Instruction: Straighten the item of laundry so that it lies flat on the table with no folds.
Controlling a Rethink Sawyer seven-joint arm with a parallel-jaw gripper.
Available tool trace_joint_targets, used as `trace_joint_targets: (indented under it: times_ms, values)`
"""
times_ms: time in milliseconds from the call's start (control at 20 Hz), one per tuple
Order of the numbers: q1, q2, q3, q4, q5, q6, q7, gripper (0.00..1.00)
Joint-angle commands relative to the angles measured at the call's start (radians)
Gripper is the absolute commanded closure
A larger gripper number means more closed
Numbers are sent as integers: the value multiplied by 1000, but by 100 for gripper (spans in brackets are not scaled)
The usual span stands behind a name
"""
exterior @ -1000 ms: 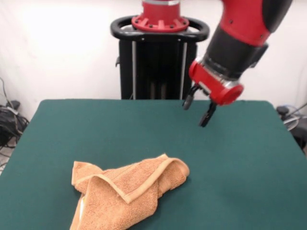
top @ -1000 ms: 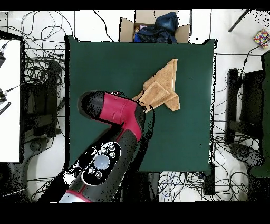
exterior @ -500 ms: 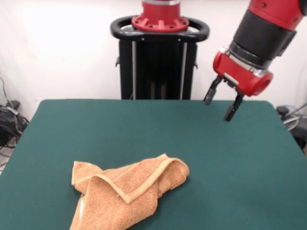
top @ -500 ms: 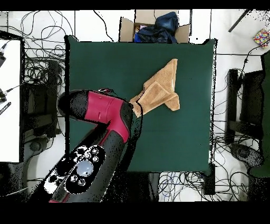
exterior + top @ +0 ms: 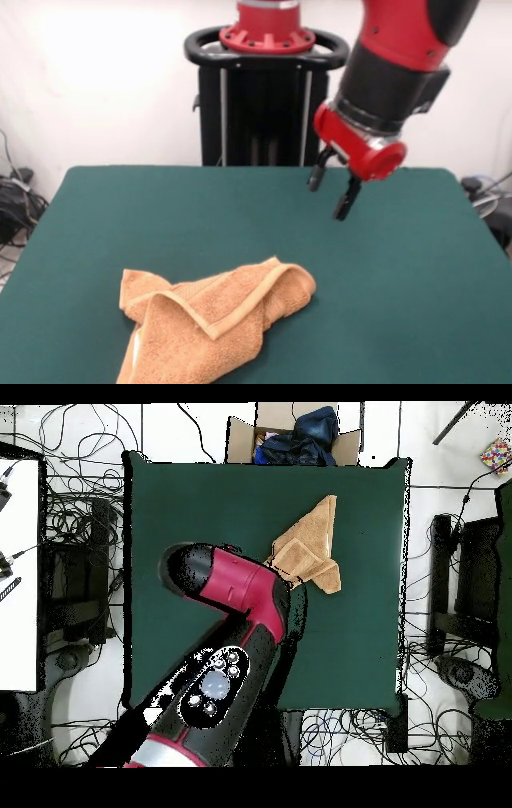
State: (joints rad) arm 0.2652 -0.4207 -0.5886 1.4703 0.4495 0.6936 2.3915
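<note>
The orange-tan towel (image 5: 212,324) lies crumpled and folded over itself near the front left of the dark green table (image 5: 400,272). A flat woven band runs along its top fold. In the overhead view the towel (image 5: 308,549) lies in the upper right part of the table (image 5: 200,504). My gripper (image 5: 330,190) hangs open and empty above the table's far right part, well apart from the towel. In the overhead view the arm (image 5: 235,584) hides the gripper and the towel's lower left corner.
The black pedestal (image 5: 264,104) stands behind the table's far edge. A cardboard box with dark cloth (image 5: 295,434) sits beyond the table's top edge in the overhead view. Cables cover the floor (image 5: 70,514) around the table.
The gripper swung right and up half a second ago, then came back left and lower, close to where it was a second ago. The towel has not moved.
</note>
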Motion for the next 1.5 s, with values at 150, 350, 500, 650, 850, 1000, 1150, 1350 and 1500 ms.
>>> trace_joint_targets:
  times_ms: [150,350,500,650,850,1000,1150,1350,1500]
  values:
    - [-24,80,160,70,52,-27,206,0]
    - [-19,112,148,43,55,-91,217,0]
    - [-5,145,118,8,40,-61,231,0]
    - [3,184,107,-20,52,-103,257,0]
    - [0,216,110,-43,51,-144,240,0]
    - [-16,235,143,-40,61,-220,217,0]
    - [-18,256,144,-52,73,-236,223,0]
    - [-24,264,136,-66,87,-214,230,0]
    - [-14,261,108,-60,100,-200,258,0]
